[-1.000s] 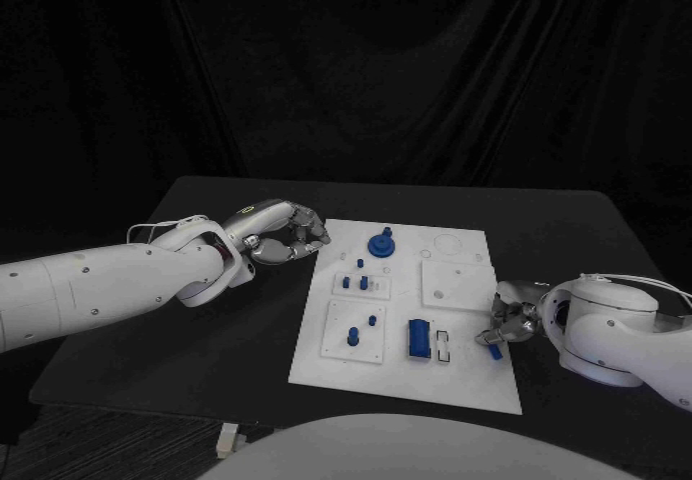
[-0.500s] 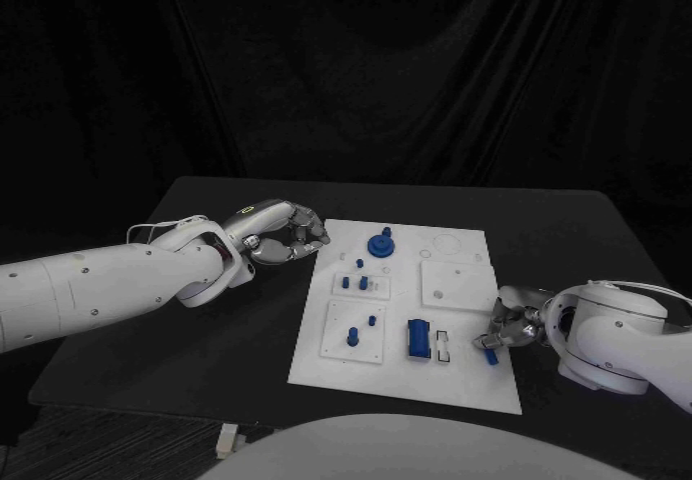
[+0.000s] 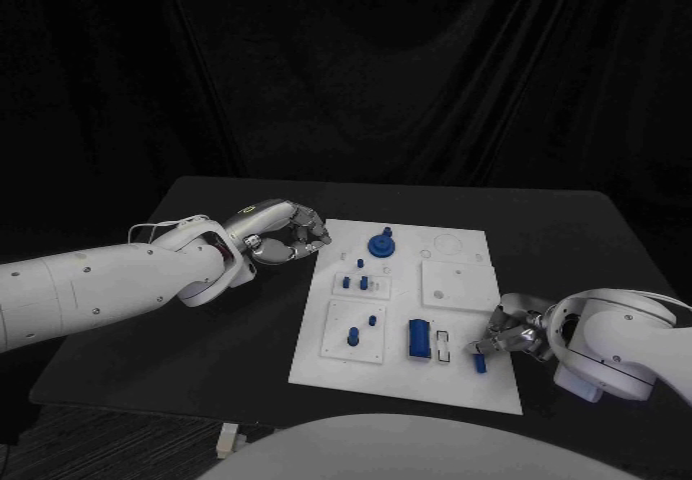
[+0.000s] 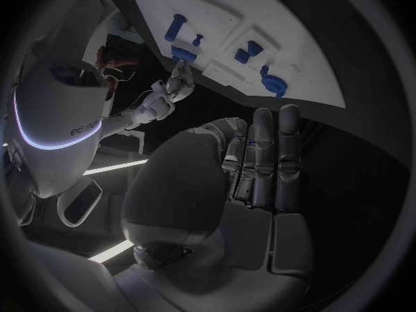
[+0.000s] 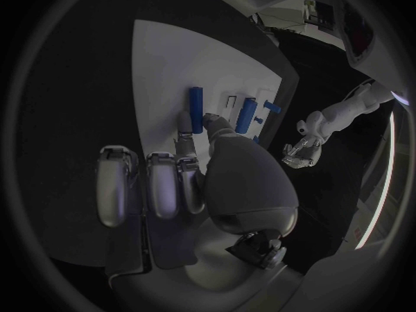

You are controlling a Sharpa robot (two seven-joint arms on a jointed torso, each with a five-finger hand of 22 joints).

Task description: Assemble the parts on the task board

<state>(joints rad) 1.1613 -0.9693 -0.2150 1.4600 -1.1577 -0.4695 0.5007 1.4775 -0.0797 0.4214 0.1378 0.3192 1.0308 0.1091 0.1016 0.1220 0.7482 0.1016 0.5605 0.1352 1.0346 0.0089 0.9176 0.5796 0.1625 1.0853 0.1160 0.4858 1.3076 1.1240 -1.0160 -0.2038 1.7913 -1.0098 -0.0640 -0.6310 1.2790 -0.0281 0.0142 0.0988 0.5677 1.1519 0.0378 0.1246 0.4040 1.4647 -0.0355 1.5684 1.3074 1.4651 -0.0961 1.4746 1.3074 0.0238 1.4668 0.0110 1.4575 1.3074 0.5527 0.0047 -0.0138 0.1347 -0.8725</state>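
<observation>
Short blue peg (image 3: pixel 480 364) is held in the right hand's fingertips over the task board (image 3: pixel 433 385) near its right edge, toward the front right corner; long axis roughly parallel to that edge. Right hand (image 3: pixel 508 331) sits just behind it, fingertips (image 5: pixel 184 123) at the peg's far end and pinching it. Remaining fingers curled side by side. Blue block (image 3: pixel 418 339) stands just left of the peg; round blue knob (image 3: pixel 382 244) near the board's back edge. Left hand (image 3: pixel 278 233) hovers off the board's back left corner, fingers curled together, nothing in them. Black table (image 3: pixel 231 340); black curtain (image 3: pixel 361 90) behind.
</observation>
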